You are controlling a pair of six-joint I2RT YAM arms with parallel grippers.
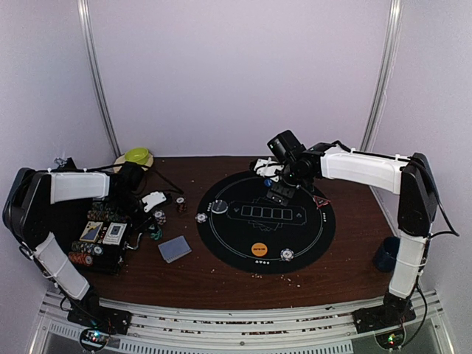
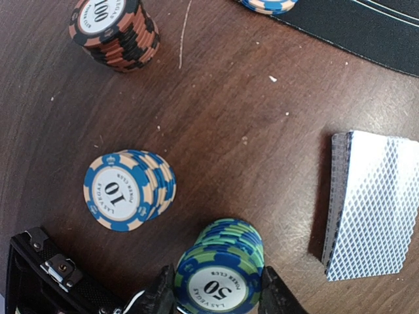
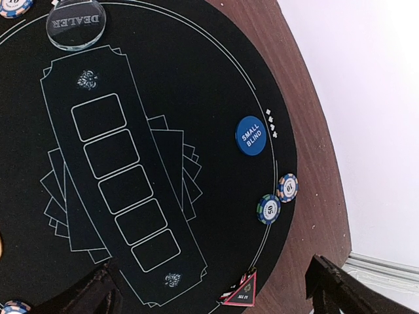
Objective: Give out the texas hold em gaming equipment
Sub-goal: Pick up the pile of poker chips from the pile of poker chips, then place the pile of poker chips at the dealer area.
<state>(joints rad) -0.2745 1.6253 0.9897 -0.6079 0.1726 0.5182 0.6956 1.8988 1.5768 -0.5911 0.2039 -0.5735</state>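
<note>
From above, your right end effector (image 1: 282, 193) hangs over the far side of the round black felt playing mat (image 1: 310, 240). The grey-blue-backed deck of playing cards (image 1: 175, 248) lies well off to its left on the brown wooden tabletop (image 1: 221, 284).

In the left wrist view, watch the lift. The left end effector (image 2: 219, 297) has its fingers pressed against both sides of the green-and-blue striped stack of poker chips marked 50 (image 2: 219, 261), which sits right between the tips. The stack leans a little, and you cannot tell how low the grip reaches. A quick pull could leave lower chips behind or spill them. The blue-and-cream chip stack marked 10 (image 2: 127, 190) stands near, ahead and left, and the deck lies ahead and right.

In the right wrist view, the right end effector is spread wide and holds nothing. The blue round small-blind button (image 3: 252, 136) lies ahead on the mat. A low sweep would drag it.
</note>
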